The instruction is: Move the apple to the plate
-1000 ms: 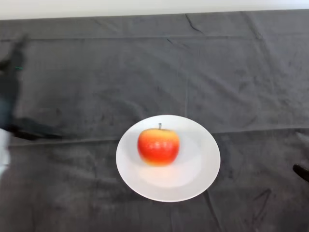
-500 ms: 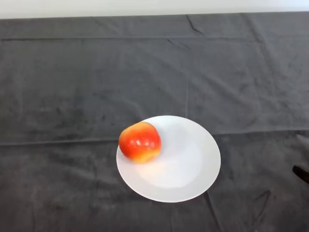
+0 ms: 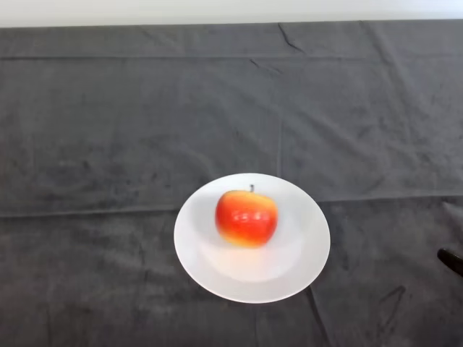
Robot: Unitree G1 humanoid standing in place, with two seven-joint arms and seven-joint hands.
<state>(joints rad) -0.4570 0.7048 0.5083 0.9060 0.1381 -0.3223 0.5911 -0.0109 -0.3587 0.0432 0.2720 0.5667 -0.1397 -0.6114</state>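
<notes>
Since half a second ago the apple (image 3: 246,218) has moved from the plate's left rim back toward the middle, and it now stands upright with its stem pointing up. A second ago it stood in much the same spot, slightly further left. The plate (image 3: 304,249) has not shifted between frames.

Present position: the apple sits on the white plate, a little above and left of the plate's centre, resting on the plate's surface and clear of the rim on all sides. The plate lies on the dark cloth (image 3: 130,130) covering the desk, in the lower middle of the head view.

No part of the hand shows in the current frame, so the apple's position relative to it cannot be stated, but the left hand is open.

Count: one apple, one plate. The apple is red with yellow patches near the top and base.
</notes>
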